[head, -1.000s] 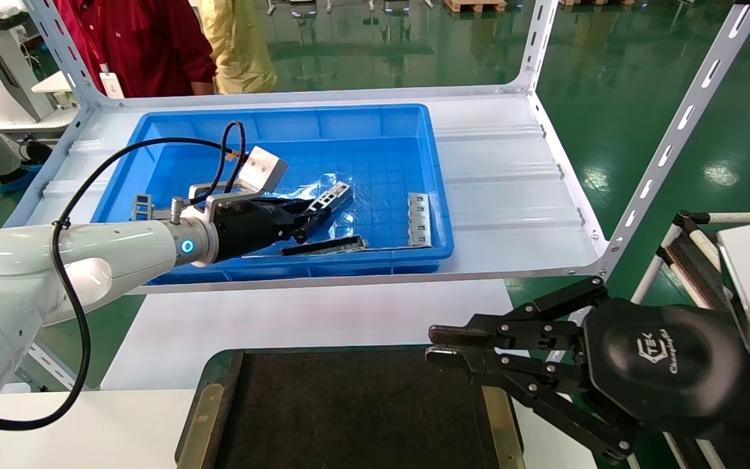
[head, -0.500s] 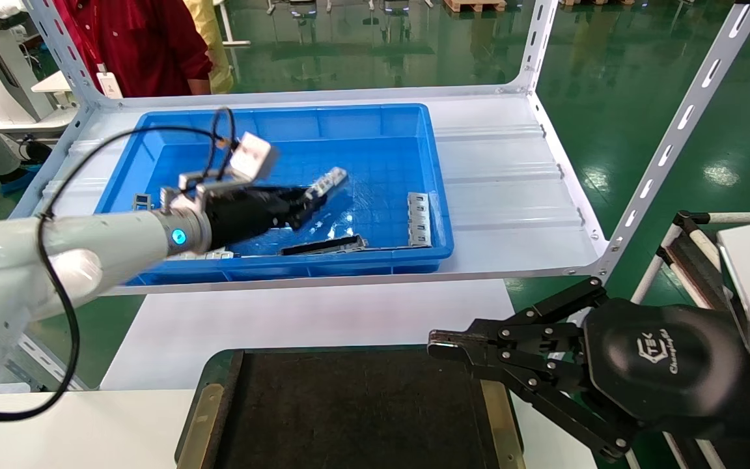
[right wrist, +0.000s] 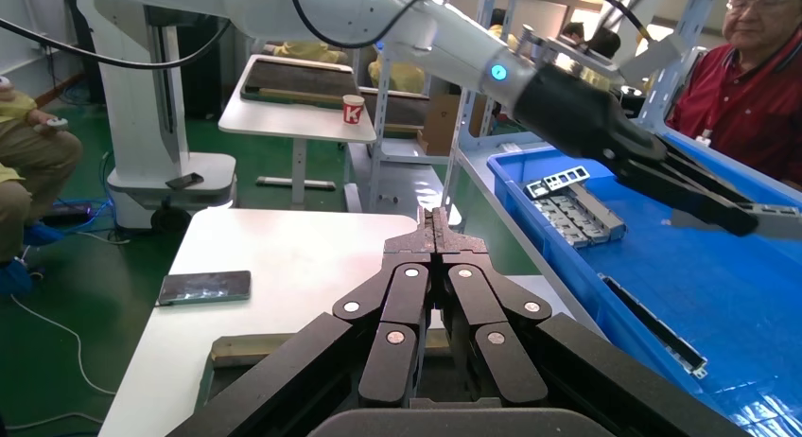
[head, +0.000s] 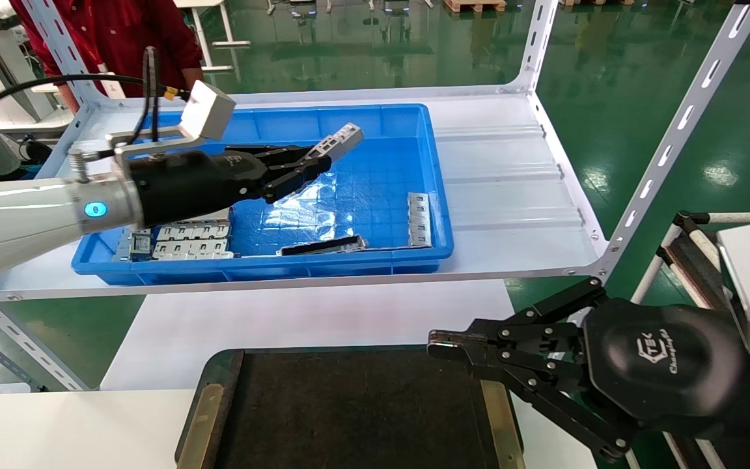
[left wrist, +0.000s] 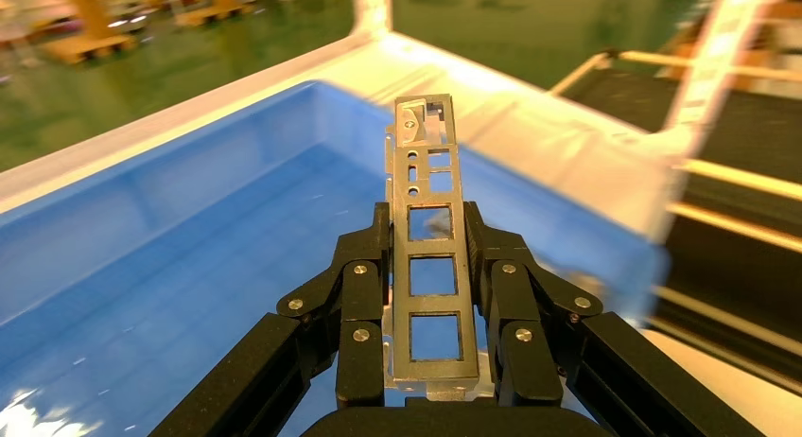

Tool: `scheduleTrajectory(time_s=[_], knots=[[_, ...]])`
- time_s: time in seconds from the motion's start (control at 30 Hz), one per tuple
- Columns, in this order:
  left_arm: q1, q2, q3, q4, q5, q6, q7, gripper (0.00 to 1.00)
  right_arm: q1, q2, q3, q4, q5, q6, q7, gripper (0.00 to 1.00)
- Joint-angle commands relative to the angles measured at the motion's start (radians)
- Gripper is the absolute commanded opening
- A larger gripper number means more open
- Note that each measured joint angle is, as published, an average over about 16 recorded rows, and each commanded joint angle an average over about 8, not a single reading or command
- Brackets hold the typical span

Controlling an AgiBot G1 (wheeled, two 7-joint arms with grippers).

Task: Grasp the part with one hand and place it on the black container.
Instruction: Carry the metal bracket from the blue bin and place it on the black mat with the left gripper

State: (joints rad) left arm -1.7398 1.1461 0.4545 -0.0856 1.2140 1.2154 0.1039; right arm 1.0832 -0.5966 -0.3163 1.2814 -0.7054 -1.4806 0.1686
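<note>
Head view: the left gripper (head: 313, 159), clenched on the part (head: 338, 141), should clear the blue bin's (head: 437, 215) near wall before lowering flat onto the black container (head: 349, 404); right gripper (head: 440, 345) parked, fingers closed.

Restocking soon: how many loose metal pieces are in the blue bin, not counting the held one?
3 spots visible: a grey stack at the near left, a dark strip along the front wall, a slotted piece at right. More may hide under the left arm.

black container (head: 349, 417): near end cut off | part (left wrist: 430, 267): lower end hidden behind jaws
</note>
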Motion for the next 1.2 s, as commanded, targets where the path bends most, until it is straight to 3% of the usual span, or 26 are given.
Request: scheduleTrajectory(time_s=[0.03, 0.33, 0.57, 0.9, 1.2], knots=[[-0.006, -0.023, -0.005, -0.006, -0.009, 0.075, 0.005, 0.0, 0.0, 0.0, 0.0, 0.0, 0.0, 0.0, 0.0, 0.0], [0.027, -0.116, -0.016, -0.052, -0.043, 0.339, -0.008, 0.0, 0.0, 0.0, 0.0, 0.0, 0.0, 0.0, 0.0, 0.0], [0.164, -0.189, -0.001, -0.241, -0.109, 0.382, -0.105, 0.0, 0.0, 0.0, -0.001, 0.0, 0.0, 0.0, 0.0, 0.0], [0.491, -0.337, 0.015, -0.642, -0.226, 0.298, -0.312, 0.0, 0.0, 0.0, -0.001, 0.0, 0.001, 0.0, -0.001, 0.0], [0.794, -0.382, 0.009, -0.888, -0.234, 0.025, -0.447, 0.0, 0.0, 0.001, -0.001, 0.0, 0.001, 0.001, -0.001, 0.0]])
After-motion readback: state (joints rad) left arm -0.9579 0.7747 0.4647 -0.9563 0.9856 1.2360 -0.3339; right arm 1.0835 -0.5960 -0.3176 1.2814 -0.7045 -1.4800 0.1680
